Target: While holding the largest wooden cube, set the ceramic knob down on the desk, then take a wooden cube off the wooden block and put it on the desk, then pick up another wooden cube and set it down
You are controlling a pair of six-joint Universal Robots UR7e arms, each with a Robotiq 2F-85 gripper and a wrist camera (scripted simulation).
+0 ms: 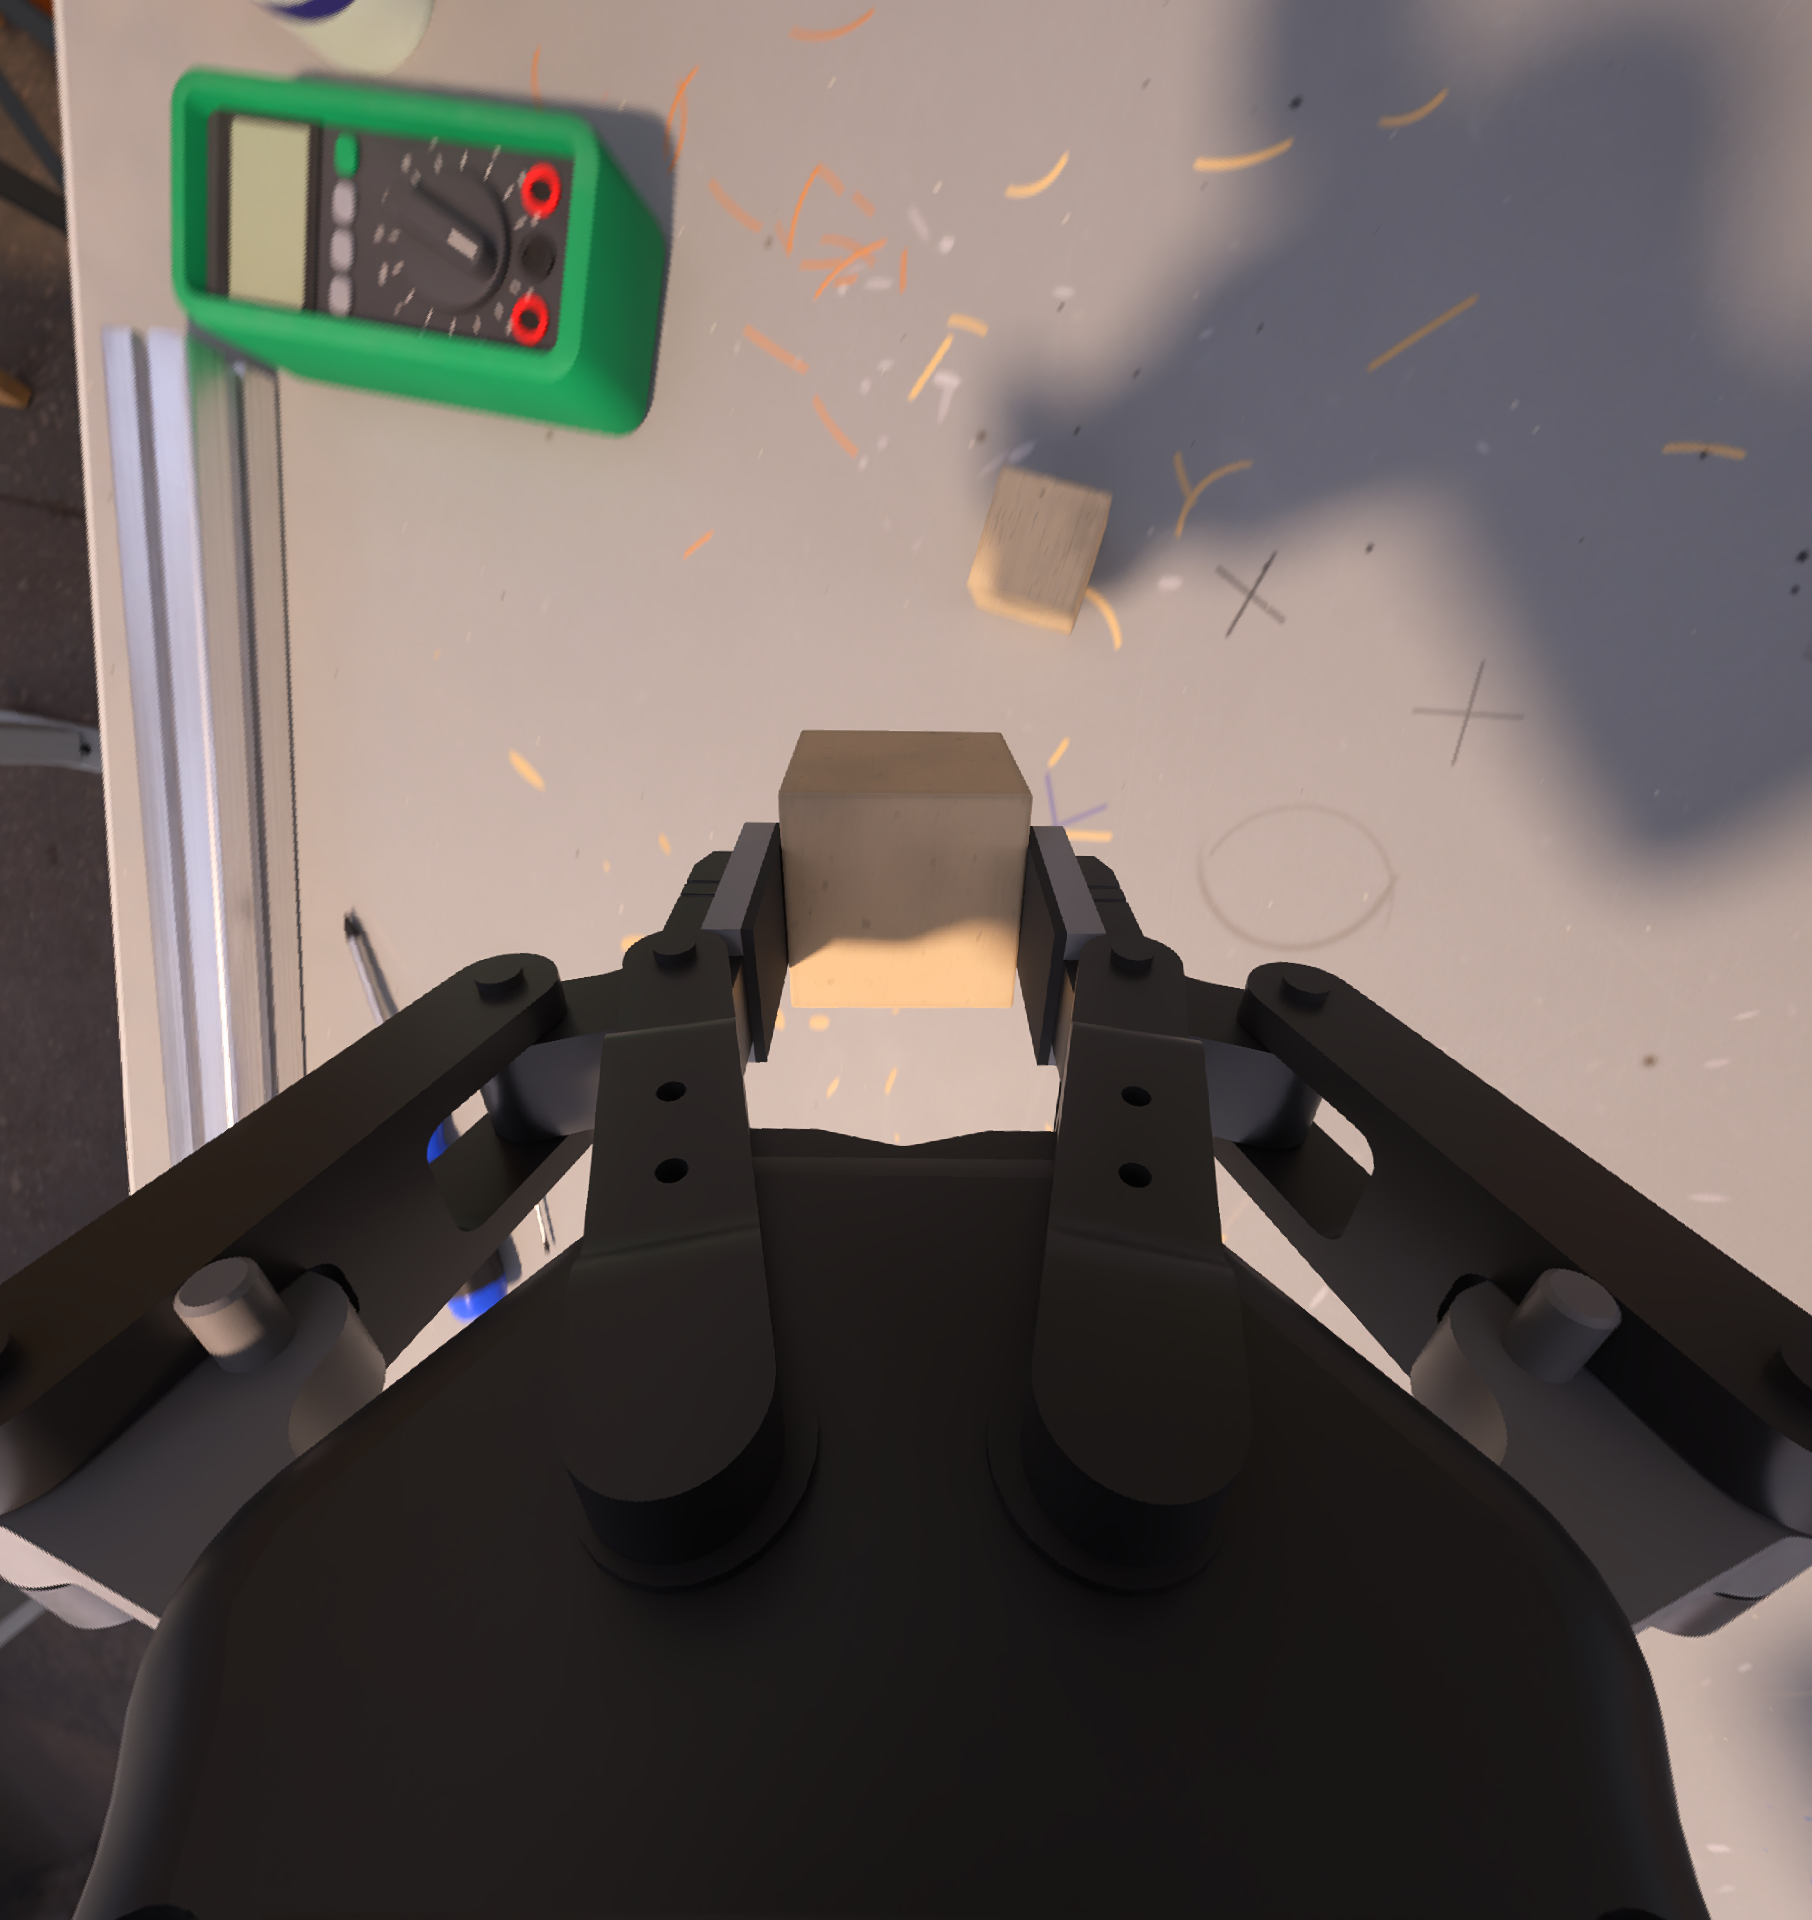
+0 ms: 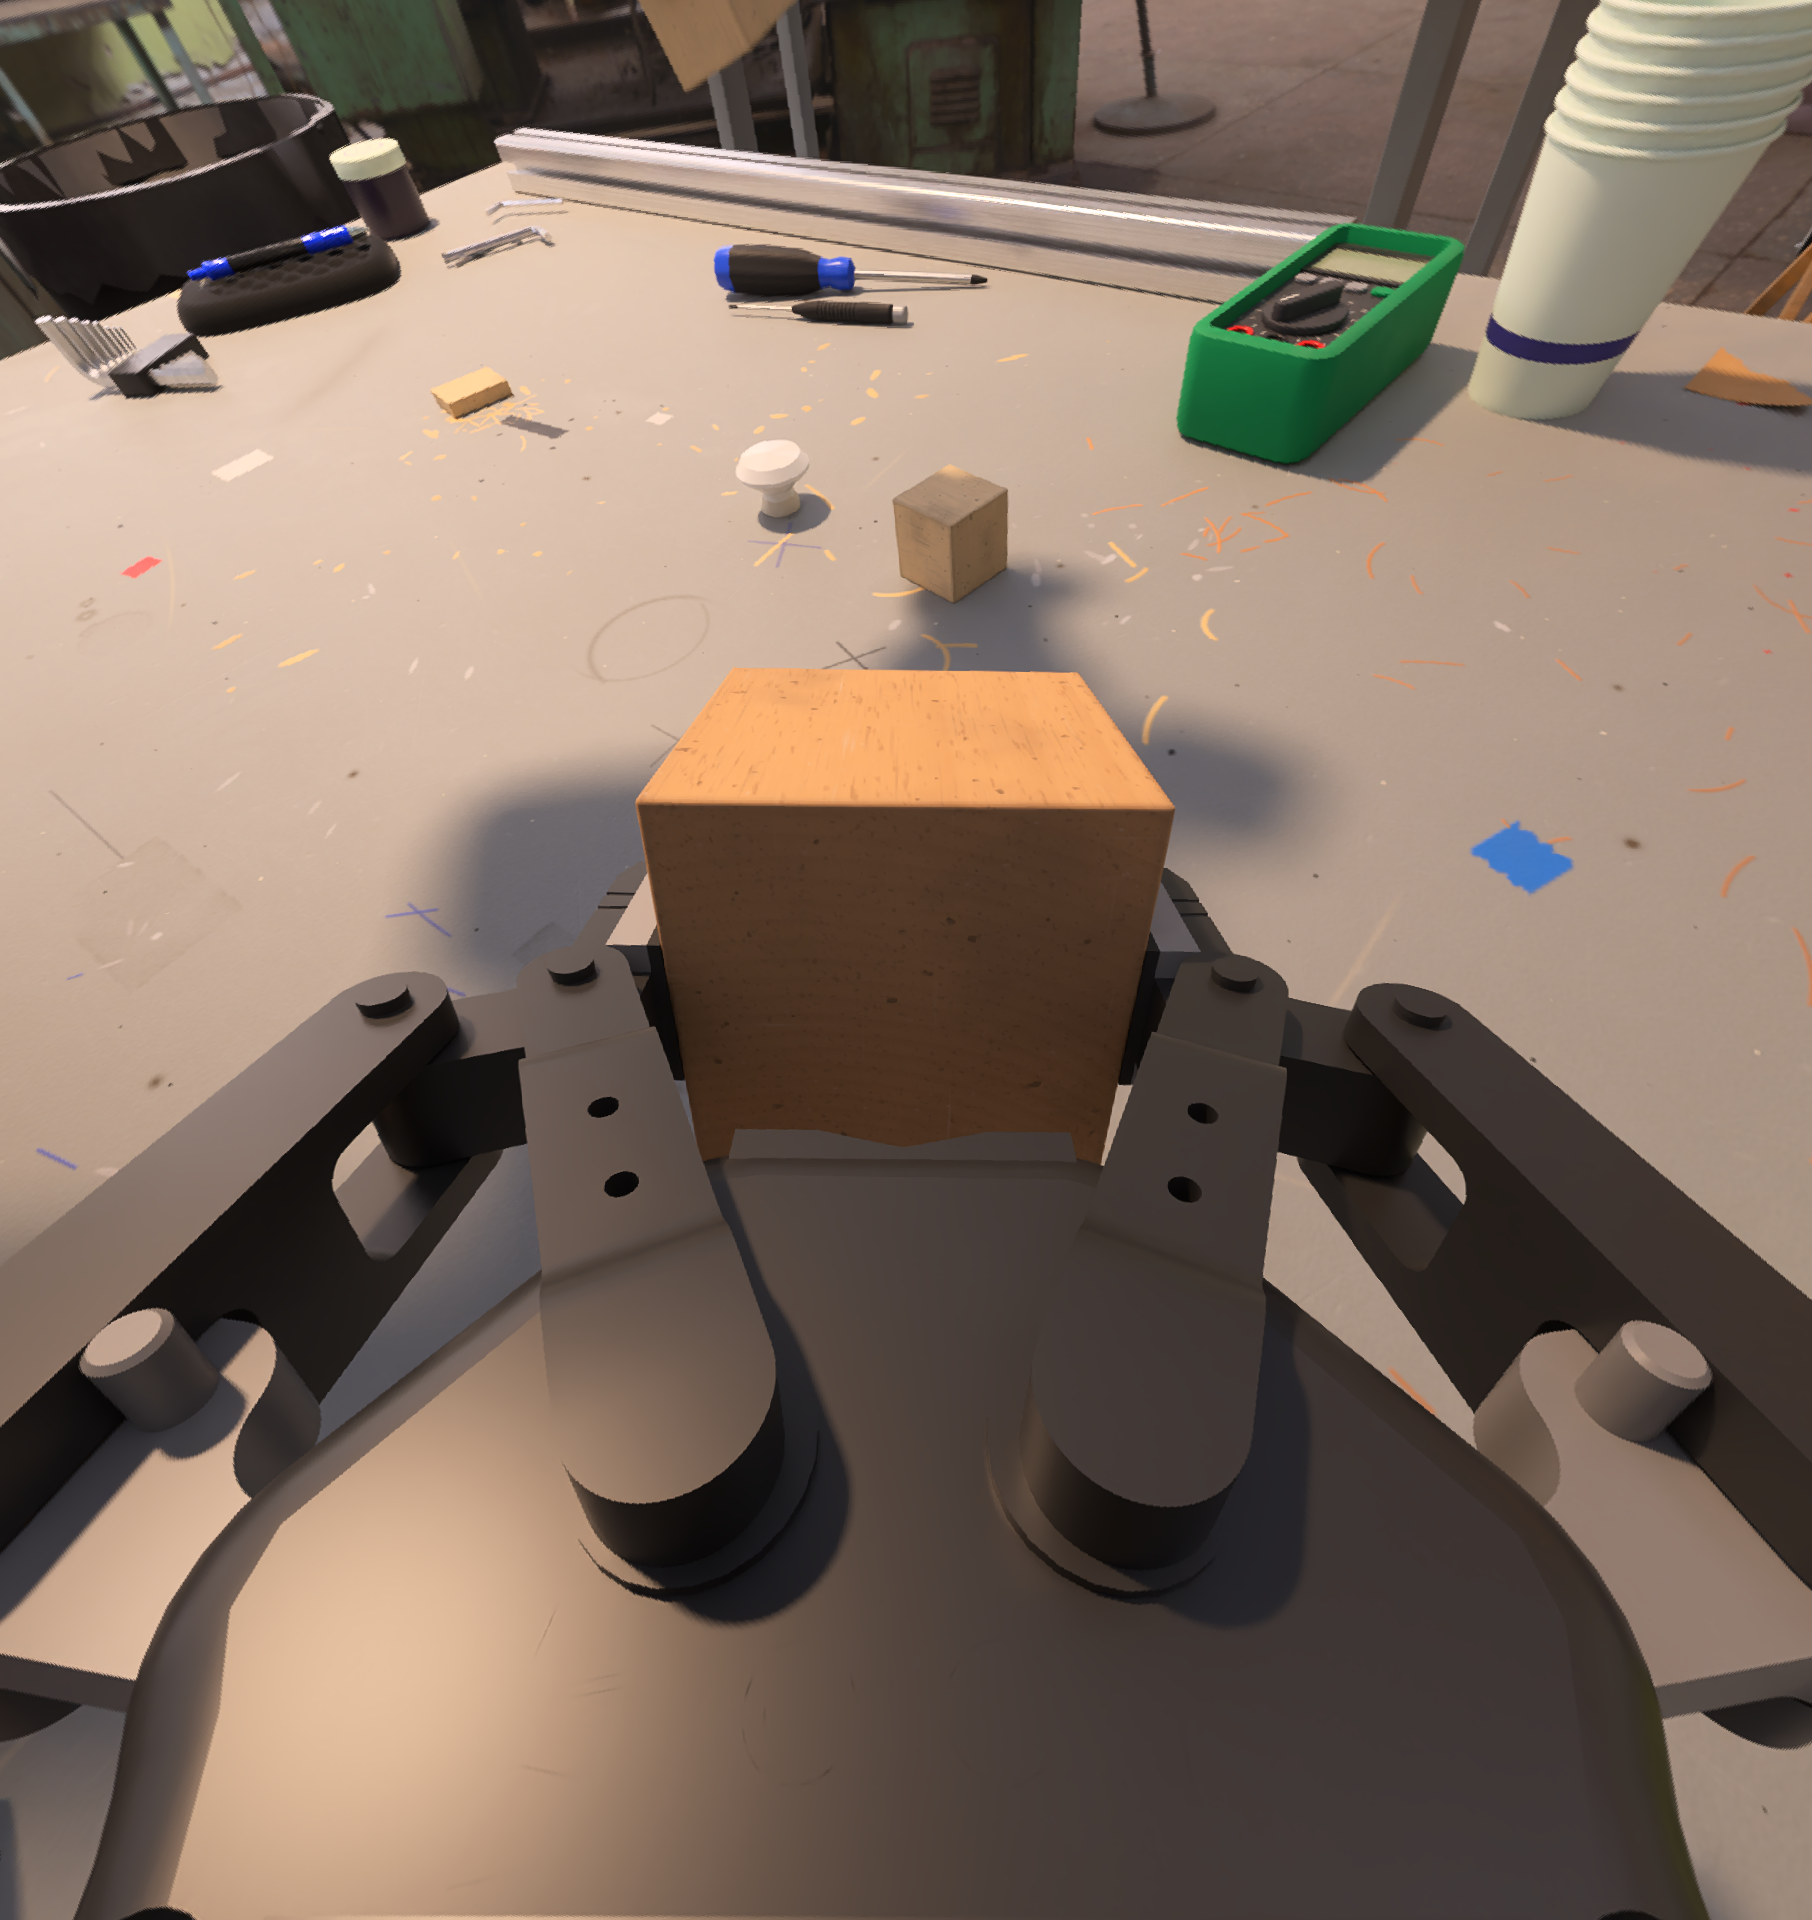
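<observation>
My left gripper (image 1: pixel 902 878) is shut on a pale wooden cube (image 1: pixel 902 790) and holds it above the desk (image 1: pixel 569 623). A smaller wooden cube (image 1: pixel 1042 545) lies on the desk beyond it. My right gripper (image 2: pixel 907 935) is shut on the largest wooden cube (image 2: pixel 907 748), orange-brown, a little above the desk; its fingertips are hidden behind the cube. Ahead of it, the white ceramic knob (image 2: pixel 772 473) stands on the desk beside the small wooden cube (image 2: pixel 949 530), apart from it. A flat wooden block (image 2: pixel 471 393) lies far left with nothing on it.
A green multimeter (image 1: pixel 414 239) (image 2: pixel 1317 332) and an aluminium rail (image 1: pixel 195 727) (image 2: pixel 933 203) line the far edge. A stack of paper cups (image 2: pixel 1629 197), two screwdrivers (image 2: pixel 829 272), hex keys (image 2: pixel 123 353), a black bin (image 2: pixel 154 177) and a jar (image 2: pixel 377 187) also stand there.
</observation>
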